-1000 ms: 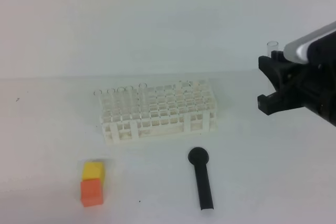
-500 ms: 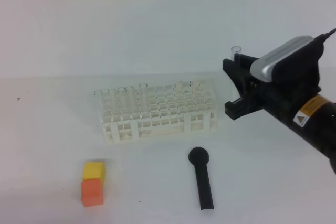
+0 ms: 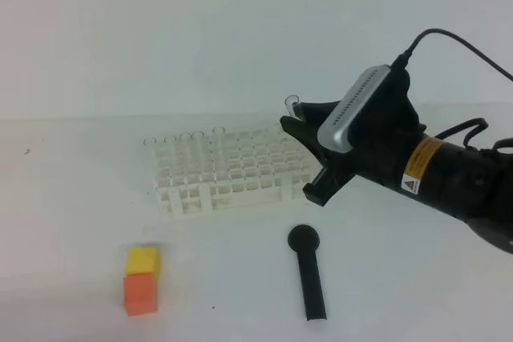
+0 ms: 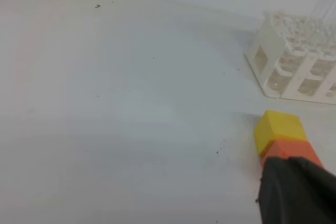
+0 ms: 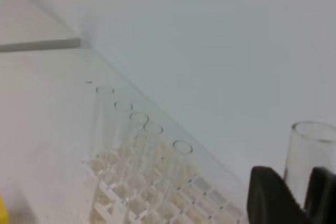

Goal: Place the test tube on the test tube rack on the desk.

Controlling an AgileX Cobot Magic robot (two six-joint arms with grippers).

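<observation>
Right gripper (image 3: 314,158) is clamped on the test tube (image 3: 292,105), hovering over the rack (image 3: 232,170). Lowering it into a hole below and letting go remain.

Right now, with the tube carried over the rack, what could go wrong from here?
The right gripper holds the test tube over the test tube rack's right end. Risks: the glass may miss a square hole and strike the lattice. Five tubes already stand in the rack's left half; a leftward drift could knock them.
</observation>
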